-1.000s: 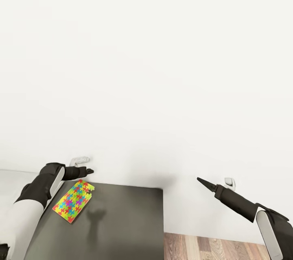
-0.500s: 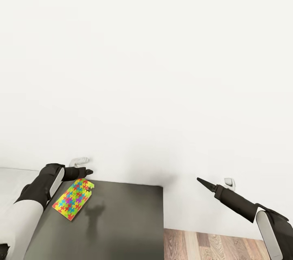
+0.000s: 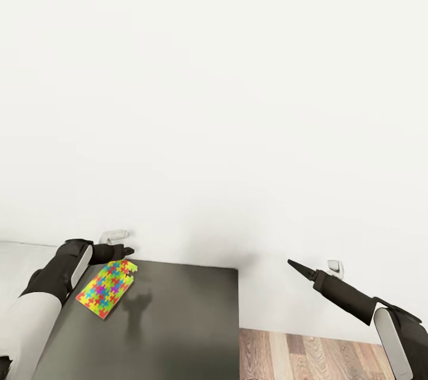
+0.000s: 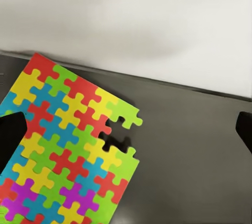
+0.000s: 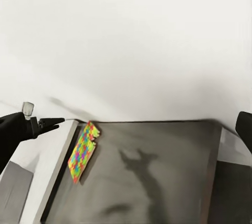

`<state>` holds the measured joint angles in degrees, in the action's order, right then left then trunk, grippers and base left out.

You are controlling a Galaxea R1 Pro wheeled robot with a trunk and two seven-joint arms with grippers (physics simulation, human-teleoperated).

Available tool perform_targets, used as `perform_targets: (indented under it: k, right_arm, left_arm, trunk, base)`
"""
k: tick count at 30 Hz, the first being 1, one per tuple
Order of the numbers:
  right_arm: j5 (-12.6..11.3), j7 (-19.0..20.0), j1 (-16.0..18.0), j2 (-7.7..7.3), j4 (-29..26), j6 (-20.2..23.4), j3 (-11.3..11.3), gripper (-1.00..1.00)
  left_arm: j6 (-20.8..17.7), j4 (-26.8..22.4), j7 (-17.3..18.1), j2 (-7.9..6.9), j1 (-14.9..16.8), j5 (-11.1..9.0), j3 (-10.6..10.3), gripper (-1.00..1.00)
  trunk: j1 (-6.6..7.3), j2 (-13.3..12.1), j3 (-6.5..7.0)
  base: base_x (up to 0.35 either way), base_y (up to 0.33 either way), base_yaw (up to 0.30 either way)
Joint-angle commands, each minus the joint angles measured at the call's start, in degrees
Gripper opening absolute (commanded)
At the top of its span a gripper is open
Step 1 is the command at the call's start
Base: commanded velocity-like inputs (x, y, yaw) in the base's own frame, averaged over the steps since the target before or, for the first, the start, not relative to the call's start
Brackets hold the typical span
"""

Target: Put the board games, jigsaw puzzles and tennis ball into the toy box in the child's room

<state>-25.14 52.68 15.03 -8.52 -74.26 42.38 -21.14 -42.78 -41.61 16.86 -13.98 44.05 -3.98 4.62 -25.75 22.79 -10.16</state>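
Multicoloured puzzle (image 3: 107, 288) flat on dark table (image 3: 178, 332); left hand (image 3: 126, 251) above its far edge, fingers apart. Right hand (image 3: 293, 265) raised, state unclear.

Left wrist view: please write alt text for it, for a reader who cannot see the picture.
A multicoloured jigsaw puzzle of interlocking yellow, green, red, blue and pink pieces lies flat on a dark grey table, with a notch of missing pieces on one edge. A plain white wall rises behind the table, and the left gripper's dark fingertips show at both sides, spread wide apart.
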Motion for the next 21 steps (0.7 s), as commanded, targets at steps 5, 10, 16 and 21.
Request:
perform_targets:
  k: [5, 10, 16, 21]
  right_arm:
    - [-0.17, 0.09, 0.07, 0.00, 0.04, 0.34, -0.04, 1.00]
    - [-0.17, 0.12, 0.08, 0.00, 0.07, 0.29, -0.04, 1.00]
    - [-0.17, 0.14, 0.09, -0.14, 0.08, 0.26, -0.04, 1.00]
    - [-0.17, 0.14, 0.09, -0.22, 0.08, 0.25, -0.04, 1.00]
  left_arm:
    - [2.75, -0.05, 0.04, -0.15, 0.03, 0.34, 0.04, 1.00]
    - [4.18, -0.05, 0.03, -0.25, 0.02, 2.36, -0.02, 1.00]
    - [4.82, -0.05, 0.02, -0.25, 0.02, 4.70, -0.08, 1.00]
    - [4.99, -0.05, 0.02, -0.29, 0.01, 5.40, -0.12, 1.00]
  trunk:
    - [-0.03, 0.12, -0.59]
    - [-0.03, 0.12, -1.06]
    - [-0.03, 0.12, -1.62]
    - [-0.03, 0.12, -2.09]
  base:
    - [0.000, 0.000, 0.000]
    - [0.000, 0.000, 0.000]
    - [0.000, 0.000, 0.000]
    - [0.000, 0.000, 0.000]
